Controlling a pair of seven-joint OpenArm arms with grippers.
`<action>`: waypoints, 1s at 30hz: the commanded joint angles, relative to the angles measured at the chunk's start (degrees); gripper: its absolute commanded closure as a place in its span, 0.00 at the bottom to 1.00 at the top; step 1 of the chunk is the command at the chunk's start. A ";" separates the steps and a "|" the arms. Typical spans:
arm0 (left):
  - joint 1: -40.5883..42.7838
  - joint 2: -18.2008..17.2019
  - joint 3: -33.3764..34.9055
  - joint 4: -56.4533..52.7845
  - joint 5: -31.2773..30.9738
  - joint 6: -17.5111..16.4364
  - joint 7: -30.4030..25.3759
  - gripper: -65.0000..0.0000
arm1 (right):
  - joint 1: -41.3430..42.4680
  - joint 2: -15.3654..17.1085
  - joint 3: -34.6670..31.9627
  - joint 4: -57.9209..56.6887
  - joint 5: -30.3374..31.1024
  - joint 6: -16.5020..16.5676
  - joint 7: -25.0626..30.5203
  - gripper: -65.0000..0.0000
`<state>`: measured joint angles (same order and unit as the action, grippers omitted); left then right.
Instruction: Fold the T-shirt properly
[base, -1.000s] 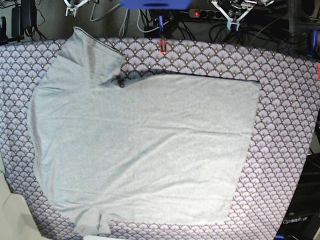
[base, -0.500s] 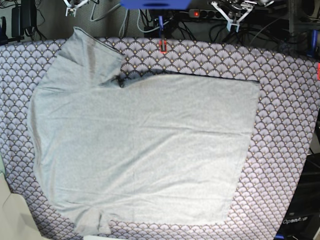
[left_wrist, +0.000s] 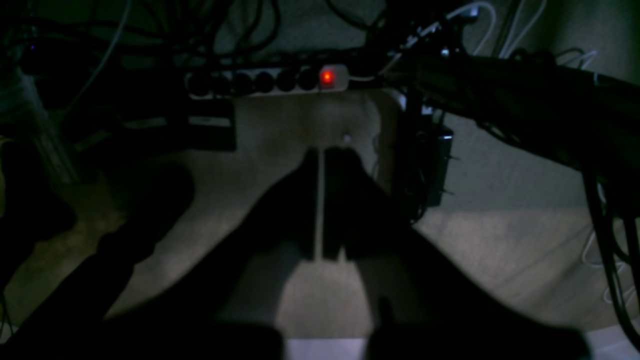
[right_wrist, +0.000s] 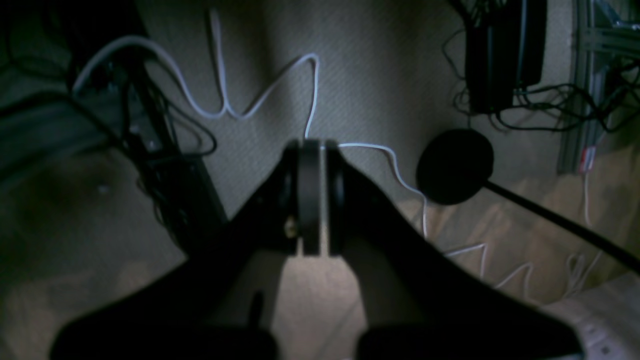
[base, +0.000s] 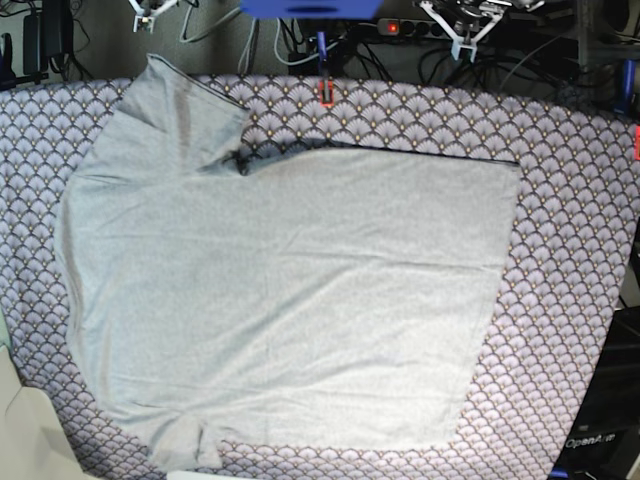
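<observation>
Both black hands, left (left_wrist: 327, 155) and right (right_wrist: 313, 147), look closed and empty to me. I'd grip the light grey heathered cotton-like T-shirt (base: 290, 290) at matching edge corners, keeping it taut.

Base view: laid on cloth (base: 560, 250), T-shirt (base: 290, 290), nearer left side than right. Collar side toward left, hem toward right, with bare cloth between hem and right edge. One sleeve (base: 180, 115) across top edge, near upper left corner; other sleeve (base: 185, 442) toward bottom edge, left part. Beyond top edge, cables (base: 290, 50).
</observation>
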<state>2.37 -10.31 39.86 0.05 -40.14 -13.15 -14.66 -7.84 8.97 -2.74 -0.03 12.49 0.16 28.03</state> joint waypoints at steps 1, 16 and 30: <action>0.40 -0.38 0.01 -0.05 0.01 -0.08 -0.33 0.97 | 0.32 0.39 -0.91 0.03 0.39 0.14 0.58 1.00; 0.40 -0.29 -0.25 -0.05 -0.43 -0.08 -0.33 1.00 | 0.67 0.30 -3.37 0.03 0.48 0.14 0.58 1.00; 0.57 -0.29 -0.34 -0.05 -0.43 -0.26 -0.51 1.00 | 0.67 0.30 -2.93 0.03 0.74 0.14 1.02 1.00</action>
<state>2.55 -10.28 39.53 0.05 -40.36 -13.30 -14.66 -6.72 8.73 -5.76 0.05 12.78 0.16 28.32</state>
